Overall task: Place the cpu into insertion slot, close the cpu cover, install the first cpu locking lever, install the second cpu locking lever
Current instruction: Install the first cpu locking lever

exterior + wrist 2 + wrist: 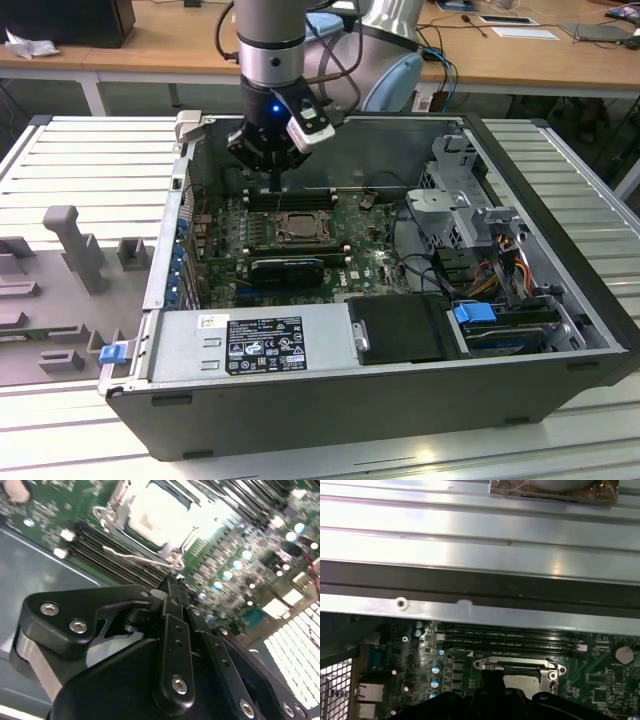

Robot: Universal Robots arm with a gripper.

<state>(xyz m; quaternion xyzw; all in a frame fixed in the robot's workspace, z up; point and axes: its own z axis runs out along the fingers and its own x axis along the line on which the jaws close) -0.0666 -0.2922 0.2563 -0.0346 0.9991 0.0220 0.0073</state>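
The gripper point(172, 582) hangs inside the open computer case point(560, 330), its two black fingers point(172, 630) pressed together to a narrow tip with nothing held between them. In the second wrist view that tip sits just above a thin wire locking lever point(137, 556), which runs slantwise along the near edge of the insertion slot point(160, 517) — whether tip and wire touch I cannot tell. The slot itself lies just beyond the tip, so the lever's long axis runs across the gripper's line of reach, not along it.

Past the lever, the cpu cover point(490, 664) looks to be lying flat over the slot, a silvery frame with a pale, brightly lit square in its window — judged to be the cpu point(157, 515) already seated. In the exterior view the gripper point(277, 180) stands over the far edge of the slot point(297, 229), between it and the long black memory slots point(290, 197); the green board point(375, 255) spreads beyond
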